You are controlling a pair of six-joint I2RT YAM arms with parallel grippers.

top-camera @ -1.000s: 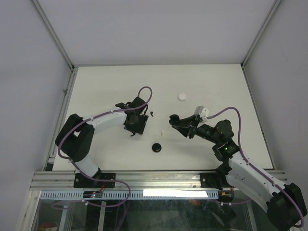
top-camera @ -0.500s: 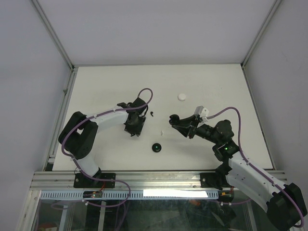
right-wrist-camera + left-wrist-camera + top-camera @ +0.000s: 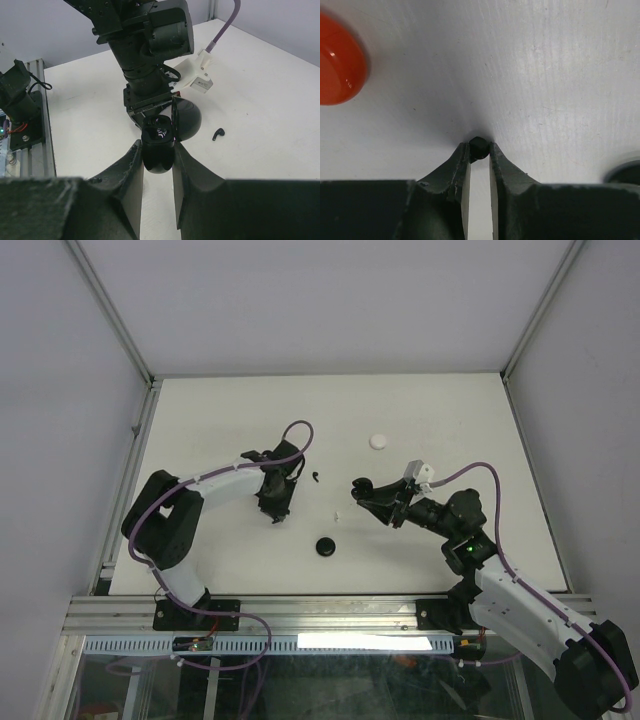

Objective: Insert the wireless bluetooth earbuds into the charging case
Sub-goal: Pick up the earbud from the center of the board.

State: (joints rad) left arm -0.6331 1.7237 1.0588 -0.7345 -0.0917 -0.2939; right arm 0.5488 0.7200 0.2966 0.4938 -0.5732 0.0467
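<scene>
The left pincer (image 3: 479, 153) is closed on a tiny black piece (image 3: 479, 146), pinched at the very tips and touching the desk (image 3: 545, 75). Only a rounded end shows, so I cannot tell for sure that it is a bud. In the left wrist view a red disc (image 3: 339, 62) lies at the upper left, well apart from the tips, and the edge of a dark thing (image 3: 626, 173) shows at the right border.

From above, this pincer (image 3: 277, 504) sits left of the frame's middle, pointing down at the desk (image 3: 200, 410).

The right pincer (image 3: 158, 159) grips the case (image 3: 158, 145) by its sides. The case is black and its lid (image 3: 187, 118) stands open behind it. Something glossy shows in the open well, too small to make out. From above, the pincer (image 3: 361, 488) and case (image 3: 357, 483) sit just right of the middle, held off the desk.

A black bud (image 3: 316, 477) lies on the desk between the two pincers, touching neither. In the right wrist view it (image 3: 218, 133) lies right of the case. A white bud (image 3: 338, 514) lies lower in the frame, also between the arms. A white disc (image 3: 378, 441) lies above the case, towards the top of the desk. A black disc (image 3: 324, 546) lies below the white bud, near the desk's lower edge.
</scene>
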